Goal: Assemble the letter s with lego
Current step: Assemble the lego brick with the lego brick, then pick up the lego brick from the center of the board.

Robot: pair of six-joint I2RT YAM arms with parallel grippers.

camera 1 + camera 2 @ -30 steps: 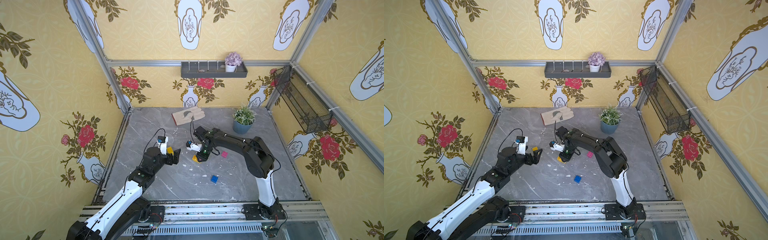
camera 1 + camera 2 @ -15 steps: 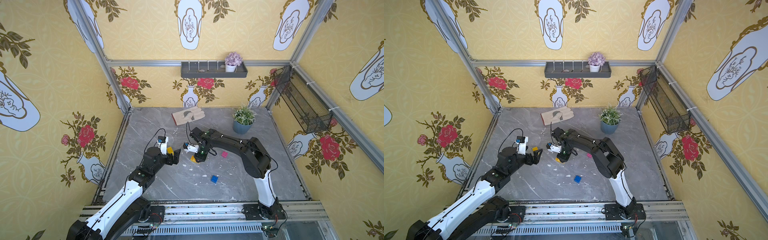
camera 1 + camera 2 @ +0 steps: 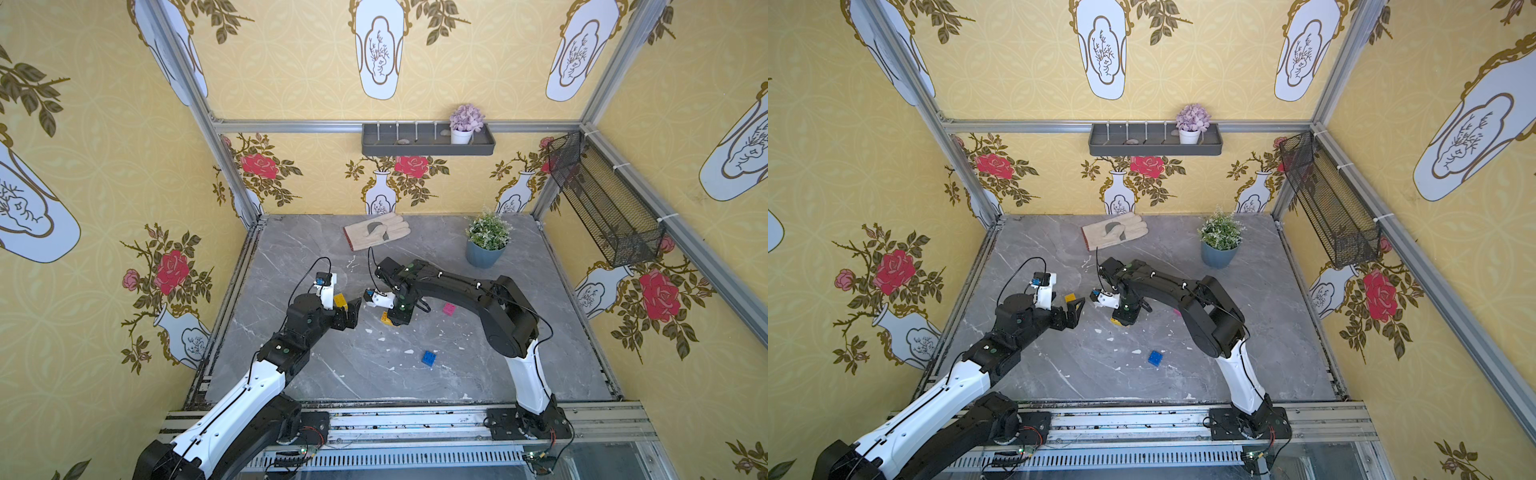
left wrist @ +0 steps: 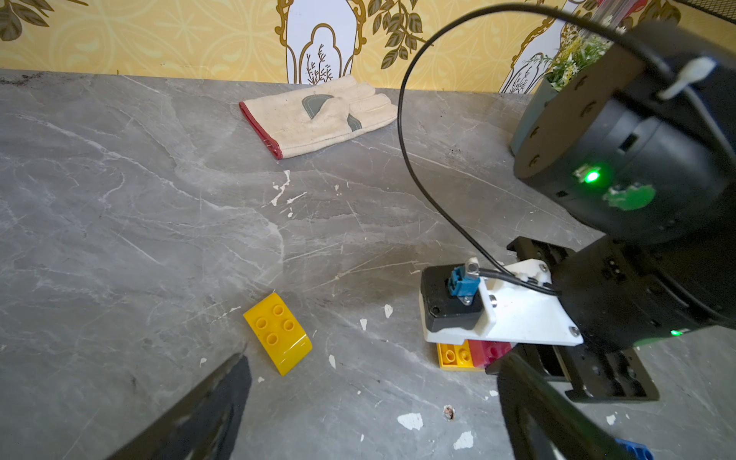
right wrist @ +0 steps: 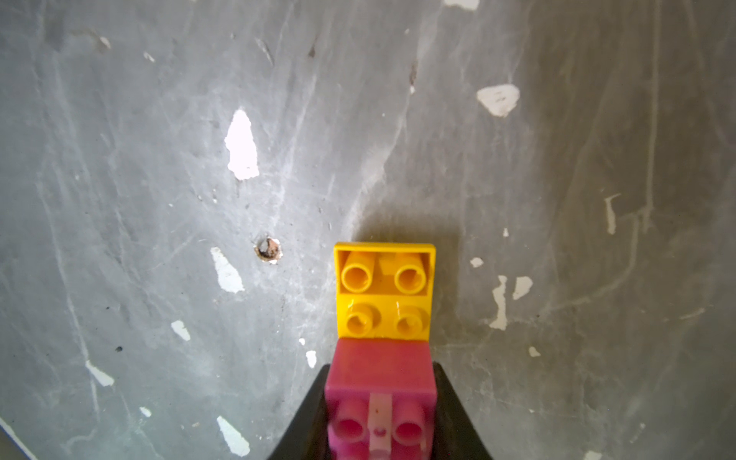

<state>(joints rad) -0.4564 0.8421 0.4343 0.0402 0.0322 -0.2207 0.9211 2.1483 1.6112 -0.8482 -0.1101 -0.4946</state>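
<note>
My right gripper [image 5: 380, 414] is shut on a pink brick [image 5: 380, 398], which is joined to a yellow brick [image 5: 384, 294] sticking out past the fingertips. This pair [image 3: 386, 318] is low over the grey table, near its middle; the left wrist view shows its yellow part [image 4: 454, 355] under the right wrist. My left gripper [image 3: 351, 311] stands open just left of it, nothing between its fingers [image 4: 207, 414]. A loose yellow brick [image 4: 277, 333] lies studs up on the table just beyond them. A second pink brick [image 3: 449, 308] lies right of the right gripper. A blue brick [image 3: 429, 358] lies nearer the front.
A work glove [image 3: 376, 230] lies at the back of the table. A potted plant [image 3: 486, 243] stands at the back right. A wire basket [image 3: 602, 208] hangs on the right wall and a shelf [image 3: 428, 139] on the back wall.
My right gripper has shifted slightly left with the pink and yellow bricks, closer to the left gripper. The left arm has stayed where it was.
</note>
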